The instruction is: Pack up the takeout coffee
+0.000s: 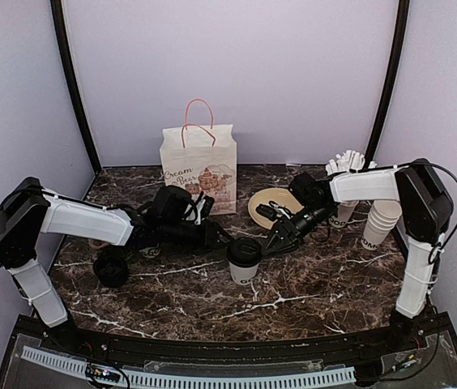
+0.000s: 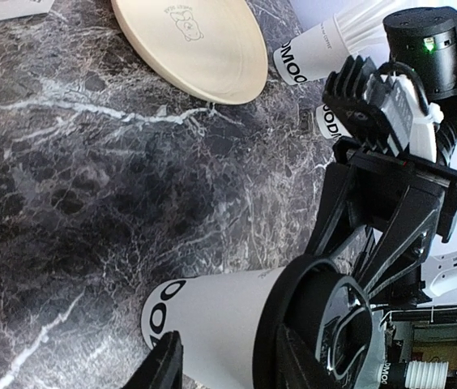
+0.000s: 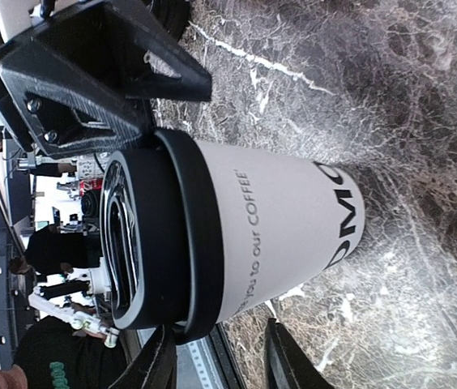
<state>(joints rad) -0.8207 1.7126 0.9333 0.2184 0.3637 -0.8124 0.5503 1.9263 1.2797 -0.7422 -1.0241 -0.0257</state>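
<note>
1. The takeout coffee cup [image 1: 245, 262], white with a black lid, stands upright on the marble table [image 1: 318, 284], near the middle and between the two arms. Black lettering shows near its base.
2. The left gripper [image 1: 222, 237] reaches in from the left and ends just beside the cup's lid. In the left wrist view its fingers [image 2: 160, 366] stand partly apart, with the cup just beyond them. No clamp on the cup is visible, and contact cannot be confirmed.
3. The right gripper [image 1: 280, 237] comes in from the right, opposite the left one, and also ends just beside the lid. In the right wrist view its fingers [image 3: 157, 361] are parted to a moderate gap, and the lid rim lies close ahead of them. No grip is visible.
4. A printed paper bag [image 1: 198, 166] with pink handles stands upright at the back of the table, behind the left gripper.
5. A beige plate [image 1: 284, 196] lies behind the right gripper.
6. A stack of lidless cups [image 1: 381, 223] and a cup of white sticks [image 1: 343, 212] stand at the right rear.
7. A dark round object [image 1: 113, 269] lies near the left arm; its identity cannot be told.
</note>
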